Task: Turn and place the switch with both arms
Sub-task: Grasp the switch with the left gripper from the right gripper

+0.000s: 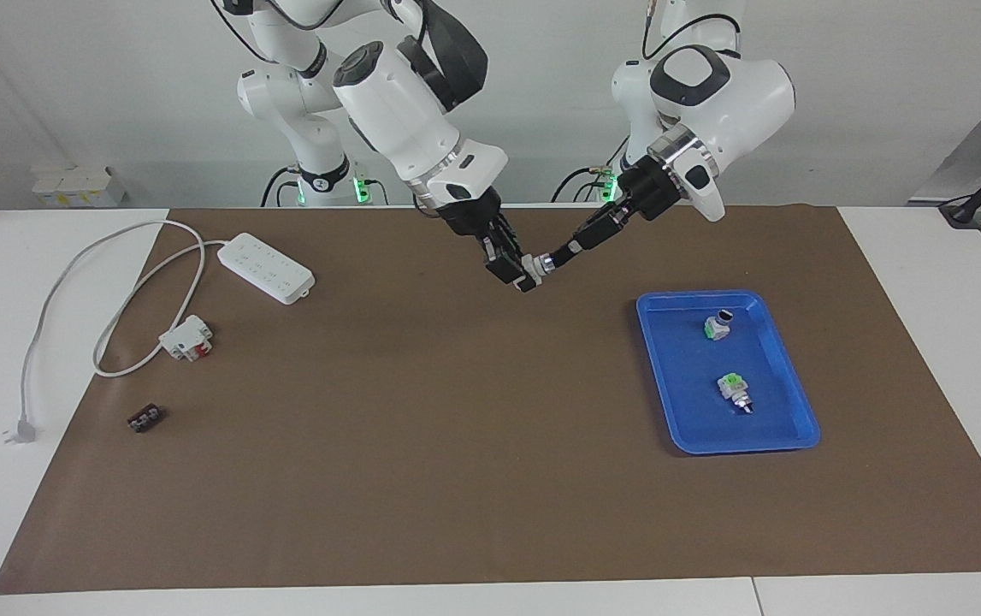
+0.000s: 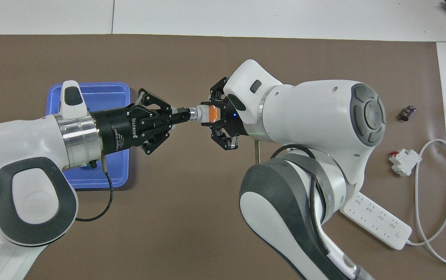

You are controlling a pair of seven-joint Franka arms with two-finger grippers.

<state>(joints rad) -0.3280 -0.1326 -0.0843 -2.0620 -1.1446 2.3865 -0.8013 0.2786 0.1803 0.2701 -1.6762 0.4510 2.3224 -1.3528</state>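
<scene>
The switch (image 1: 539, 263) hangs in the air between both grippers, over the middle of the brown mat. In the overhead view its orange face (image 2: 214, 112) points up and its silver body runs toward the left gripper. My left gripper (image 1: 560, 254) (image 2: 184, 114) is shut on the black knob end. My right gripper (image 1: 523, 272) (image 2: 212, 113) is shut on the block end. The two grippers face each other, tip to tip.
A blue tray (image 1: 789, 402) (image 2: 106, 89) toward the left arm's end holds two green-topped switches (image 1: 719, 325) (image 1: 734, 389). Toward the right arm's end lie a white power strip (image 1: 266, 268) with cable, a white-and-red module (image 1: 186, 338) and a small dark part (image 1: 146, 418).
</scene>
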